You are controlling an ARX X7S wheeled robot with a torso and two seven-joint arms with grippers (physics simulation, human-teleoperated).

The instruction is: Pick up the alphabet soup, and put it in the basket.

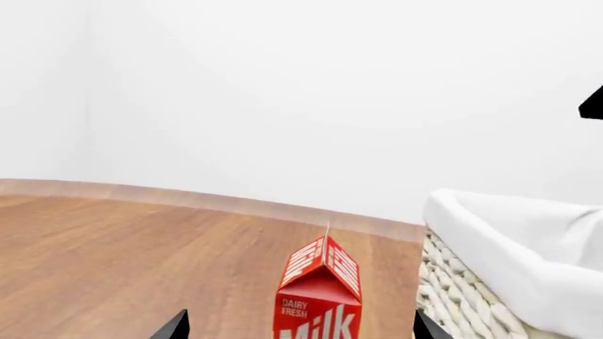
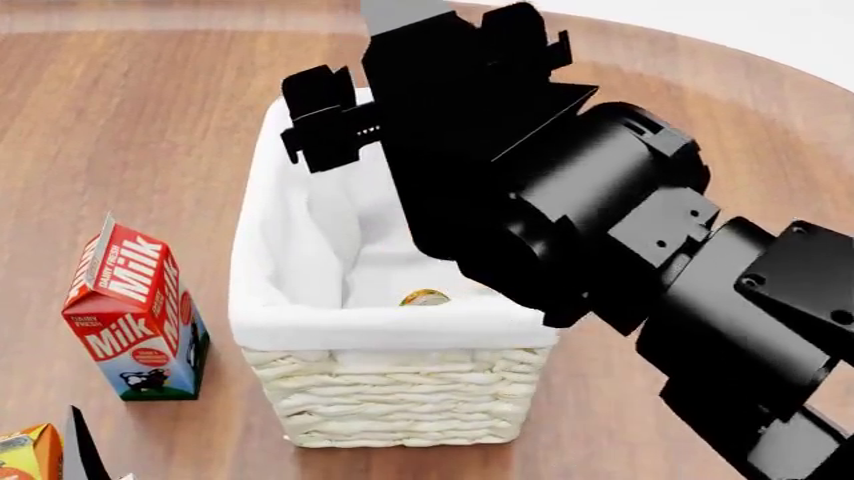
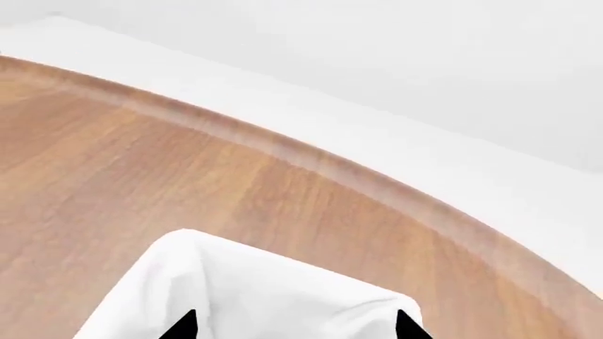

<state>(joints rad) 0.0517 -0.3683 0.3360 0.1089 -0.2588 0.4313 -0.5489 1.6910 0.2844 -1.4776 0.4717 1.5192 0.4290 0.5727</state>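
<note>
The cream wicker basket (image 2: 400, 395) with white cloth lining stands mid-table; its cloth rim (image 3: 254, 296) and woven side (image 1: 462, 296) show in the wrist views. Deep inside it a small yellow-orange and silver bit (image 2: 424, 297) peeks from under my right arm; it looks like the alphabet soup, mostly hidden. My right gripper (image 2: 310, 125) hangs over the basket's far end, open and empty (image 3: 295, 326). My left gripper (image 1: 301, 328) is open, low on the table to the left of the basket.
A red milk carton (image 2: 134, 310) stands left of the basket, straight ahead of the left gripper (image 1: 320, 296). An orange carton (image 2: 27, 450) sits at the near left corner. The round table's edge (image 3: 396, 191) curves past the basket.
</note>
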